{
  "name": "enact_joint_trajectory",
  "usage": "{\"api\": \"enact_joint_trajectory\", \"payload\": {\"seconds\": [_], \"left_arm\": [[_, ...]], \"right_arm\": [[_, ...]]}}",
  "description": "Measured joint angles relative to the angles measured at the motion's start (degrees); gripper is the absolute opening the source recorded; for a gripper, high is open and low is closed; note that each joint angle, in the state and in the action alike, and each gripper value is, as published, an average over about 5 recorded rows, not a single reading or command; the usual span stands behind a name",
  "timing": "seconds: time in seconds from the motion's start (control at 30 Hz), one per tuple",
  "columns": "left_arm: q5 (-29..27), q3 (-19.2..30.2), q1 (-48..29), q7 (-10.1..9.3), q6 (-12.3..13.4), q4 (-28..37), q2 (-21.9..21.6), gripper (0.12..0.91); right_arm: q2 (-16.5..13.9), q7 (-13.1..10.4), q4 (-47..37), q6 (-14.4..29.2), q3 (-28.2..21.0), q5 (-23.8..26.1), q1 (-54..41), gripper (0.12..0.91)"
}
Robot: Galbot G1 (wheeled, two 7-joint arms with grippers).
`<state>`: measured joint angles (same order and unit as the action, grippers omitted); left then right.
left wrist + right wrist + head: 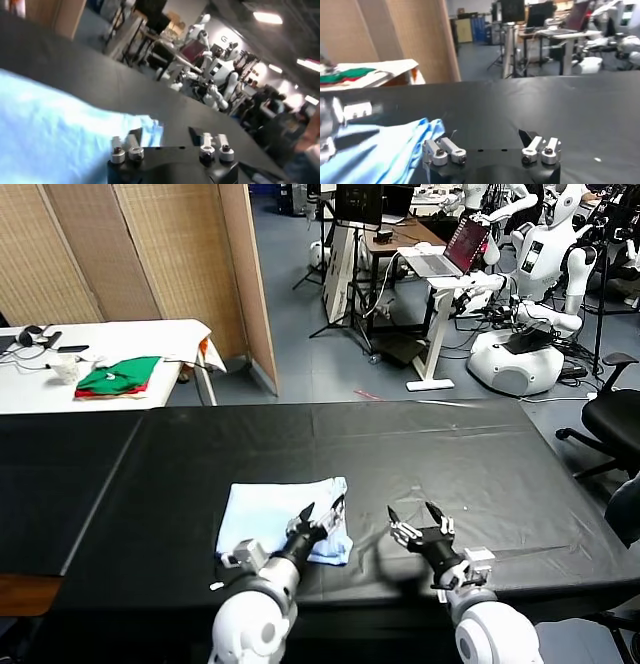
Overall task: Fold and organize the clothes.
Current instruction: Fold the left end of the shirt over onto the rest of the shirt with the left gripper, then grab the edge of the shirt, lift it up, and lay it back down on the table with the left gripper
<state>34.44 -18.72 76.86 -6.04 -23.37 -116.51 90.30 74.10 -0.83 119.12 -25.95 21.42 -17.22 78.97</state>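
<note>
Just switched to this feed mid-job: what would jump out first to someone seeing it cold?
The pale blue T-shirt, folded into a compact rectangle, glows against the black table near the front edge. The left gripper hovers over its right edge, jaws open and empty; the right gripper waits open over bare table beside it.

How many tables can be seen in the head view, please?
At least 4: the black table in front holding the blue T-shirt, the white table far left with the folded green-and-red garments, and a white laptop desk and a brown wooden desk behind. Others may be hidden.
</note>
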Motion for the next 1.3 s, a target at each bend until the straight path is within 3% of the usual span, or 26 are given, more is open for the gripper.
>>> {"api": "enact_joint_trajectory", "payload": {"seconds": [0.13, 0.3, 0.43, 0.53, 0.77, 0.97, 1.3], "left_arm": [[-4.29, -3.17, 0.44, 1.43, 1.74, -0.21, -4.74, 0.907], [-8.52, -6.09, 1.43, 1.74, 2.72, 0.03, -9.97, 0.907], [-9.89, -7.65, 1.68, 1.67, 3.21, 1.00, -11.41, 0.907], [-9.13, -8.55, 1.77, 1.62, 3.35, 1.97, -11.59, 0.907], [-6.54, -10.16, 1.60, 1.93, 3.55, 3.98, -10.99, 0.907], [-3.62, -11.76, 2.35, 1.49, 4.19, 5.51, -9.59, 0.907], [4.44, -13.79, 3.83, 0.41, 4.13, 5.29, -7.11, 0.907]], "right_arm": [[0.38, 0.00, -2.15, -0.06, -4.82, 3.38, -3.44, 0.907], [1.92, 0.03, -5.58, -2.23, -9.20, 9.90, -6.48, 0.907], [3.14, -0.82, -7.35, -5.58, -10.48, 16.64, -6.78, 0.907], [3.94, -1.48, -7.17, -6.34, -10.24, 19.00, -6.41, 0.907], [5.44, -3.86, -4.16, -0.23, -7.25, 12.13, -4.87, 0.907], [4.87, -3.77, -0.36, 2.05, -3.60, 6.08, -2.99, 0.907], [5.02, -3.76, 2.09, 2.99, -1.75, 4.78, -1.28, 0.907]]}}
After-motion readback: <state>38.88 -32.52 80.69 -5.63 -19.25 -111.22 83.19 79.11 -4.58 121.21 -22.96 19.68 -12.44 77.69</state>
